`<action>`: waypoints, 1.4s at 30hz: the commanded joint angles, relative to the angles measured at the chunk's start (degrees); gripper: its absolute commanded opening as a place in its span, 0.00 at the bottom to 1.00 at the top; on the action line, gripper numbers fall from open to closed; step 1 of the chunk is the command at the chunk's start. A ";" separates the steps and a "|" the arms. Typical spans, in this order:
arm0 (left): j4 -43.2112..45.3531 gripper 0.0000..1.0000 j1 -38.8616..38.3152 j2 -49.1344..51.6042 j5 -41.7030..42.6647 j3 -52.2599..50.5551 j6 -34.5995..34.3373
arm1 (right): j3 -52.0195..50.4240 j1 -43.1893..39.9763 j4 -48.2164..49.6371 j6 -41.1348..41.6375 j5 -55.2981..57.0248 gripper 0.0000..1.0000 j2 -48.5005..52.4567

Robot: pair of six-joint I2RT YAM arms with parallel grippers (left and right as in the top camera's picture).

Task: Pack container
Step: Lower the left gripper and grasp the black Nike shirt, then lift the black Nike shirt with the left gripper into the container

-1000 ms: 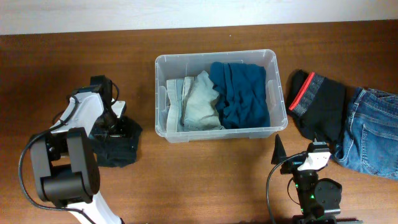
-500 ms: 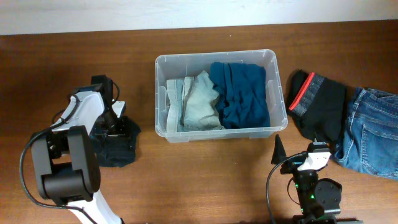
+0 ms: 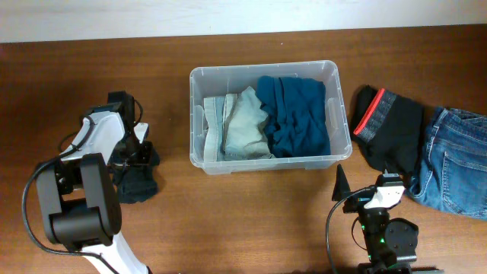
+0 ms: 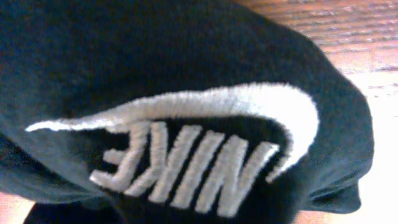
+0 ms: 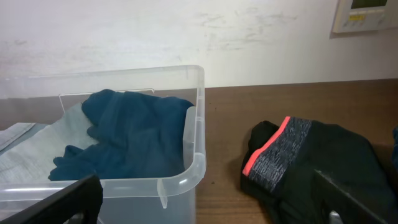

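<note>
The left arm (image 3: 84,190) has bulky black cylindrical joint housings and a white shell over its link; a black cable (image 3: 25,205) loops along its left side; the right arm (image 3: 386,232) is black, with a white wrist block (image 3: 384,194) and a small green light (image 3: 378,242).

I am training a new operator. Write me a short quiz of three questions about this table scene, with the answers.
1. True or false: the jeans lie inside the container.
2. Which word is stitched on the black garment at the left hand? A) Puma B) Nike C) Adidas
3. Fill in: seen from overhead, the dark blue garment fills the container's ____ half.
Key: 1 false, they lie on the table, to the right of the container; 2 B; 3 right.
</note>
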 commanded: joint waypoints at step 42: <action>-32.15 0.01 -28.50 7.91 10.54 66.10 -29.29 | -0.26 0.15 -0.28 -0.44 -0.52 0.98 -0.37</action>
